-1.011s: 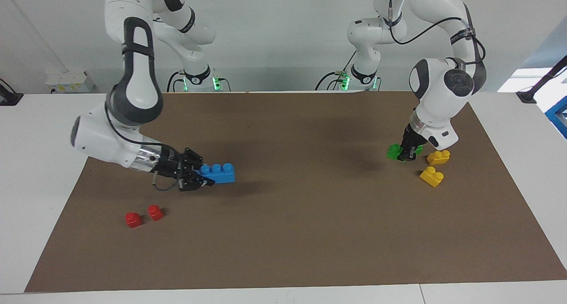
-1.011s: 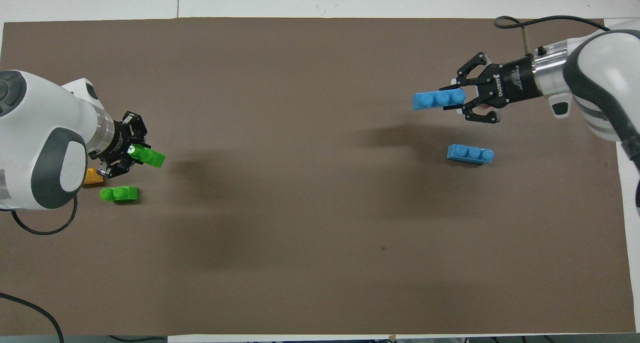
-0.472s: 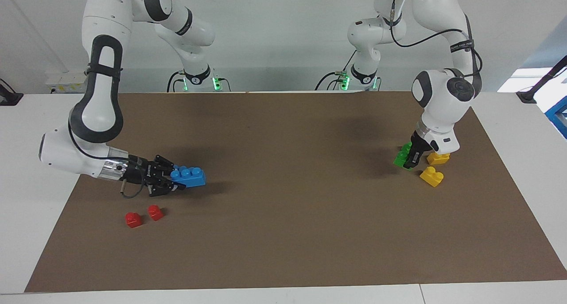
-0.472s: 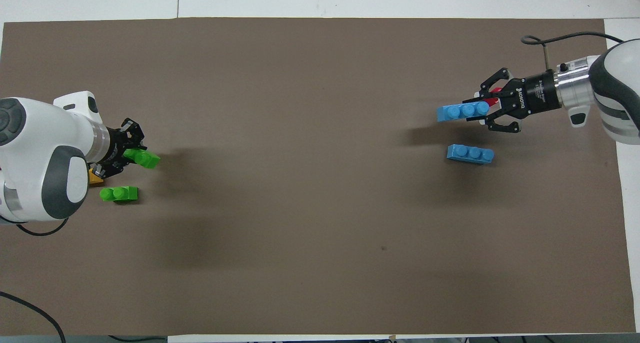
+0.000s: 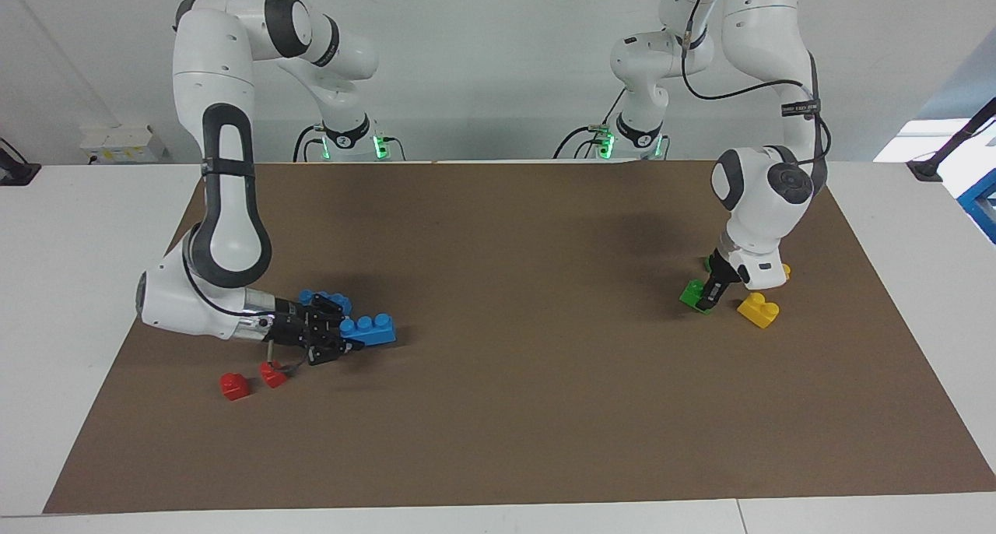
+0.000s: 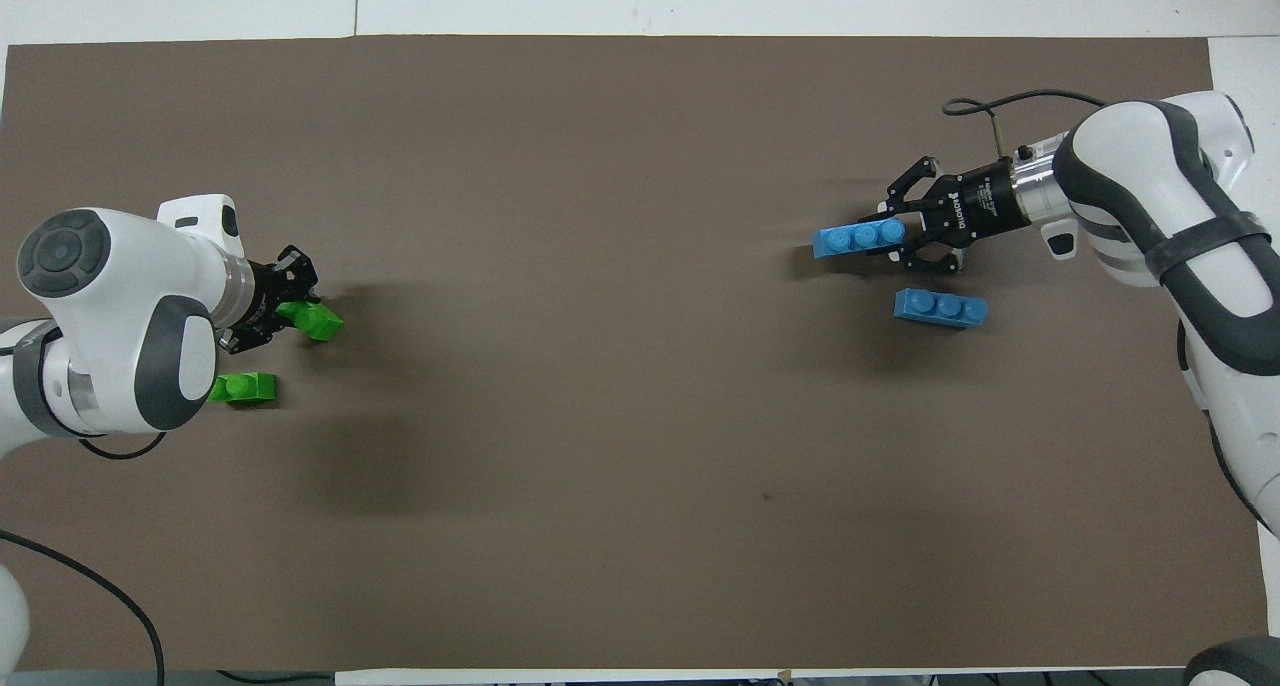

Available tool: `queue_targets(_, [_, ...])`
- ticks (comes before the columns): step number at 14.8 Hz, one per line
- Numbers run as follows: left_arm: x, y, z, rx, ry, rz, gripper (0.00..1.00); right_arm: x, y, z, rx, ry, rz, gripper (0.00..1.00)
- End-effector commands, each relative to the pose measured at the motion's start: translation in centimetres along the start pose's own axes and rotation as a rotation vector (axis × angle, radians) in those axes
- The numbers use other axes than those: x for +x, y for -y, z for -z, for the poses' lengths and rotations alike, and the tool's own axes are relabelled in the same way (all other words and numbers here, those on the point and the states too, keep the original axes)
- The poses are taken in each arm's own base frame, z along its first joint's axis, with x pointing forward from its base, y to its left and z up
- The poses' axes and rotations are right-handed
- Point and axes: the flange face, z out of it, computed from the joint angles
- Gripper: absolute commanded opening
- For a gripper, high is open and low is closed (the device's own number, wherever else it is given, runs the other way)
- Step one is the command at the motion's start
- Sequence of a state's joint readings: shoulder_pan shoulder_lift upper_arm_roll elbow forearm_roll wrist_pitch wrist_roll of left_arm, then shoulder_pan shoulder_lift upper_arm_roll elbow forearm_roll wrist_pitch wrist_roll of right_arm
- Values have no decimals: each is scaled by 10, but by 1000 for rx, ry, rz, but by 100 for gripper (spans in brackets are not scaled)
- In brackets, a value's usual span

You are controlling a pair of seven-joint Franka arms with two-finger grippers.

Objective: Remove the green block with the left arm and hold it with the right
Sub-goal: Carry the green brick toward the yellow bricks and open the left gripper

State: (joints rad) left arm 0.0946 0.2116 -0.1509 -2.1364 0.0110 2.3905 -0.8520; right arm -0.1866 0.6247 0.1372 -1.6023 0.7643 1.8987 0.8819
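Observation:
My left gripper [image 5: 710, 294] is shut on a green block [image 5: 694, 294], held low just over the brown mat at the left arm's end; both also show in the overhead view, gripper [image 6: 293, 304] and block [image 6: 320, 321]. A second green block [image 6: 245, 388] lies on the mat nearer to the robots, mostly hidden by the arm in the facing view [image 5: 708, 263]. My right gripper [image 5: 342, 341] is shut on a blue three-stud brick [image 5: 371, 330], low over the mat at the right arm's end, also in the overhead view [image 6: 858, 238].
A second blue brick [image 6: 940, 308] lies on the mat [image 5: 545, 285] beside the right gripper, nearer to the robots. Two red blocks [image 5: 233, 386] [image 5: 272, 374] lie farther out. Two yellow blocks [image 5: 759, 310] [image 5: 783, 270] lie by the left gripper.
The left gripper has come down closer to the mat with the green block. The right arm has swung back toward the table's middle and lowered the blue brick.

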Motion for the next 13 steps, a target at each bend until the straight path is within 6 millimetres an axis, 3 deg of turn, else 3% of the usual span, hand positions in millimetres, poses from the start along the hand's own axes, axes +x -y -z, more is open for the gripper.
queue_targets(1, [-1,-1,-9,3,14,-96,0,7,2,-2,4,3,-9,0])
queue_targets(6, [-1,1,-12,15,26,-157,0,18,0,-13,-21,-1,-77,0])
queue_targets(8, [-2,1,-11,16,27,-159,100,18,4,-11,-23,1,-123,0])
queue_targets(10, [-3,2,-5,28,37,-164,100,20,4,-10,-38,-22,-127,0])
queue_targets(13, [-1,-3,25,45,48,-168,100,20,4,-10,-39,-26,-148,0])
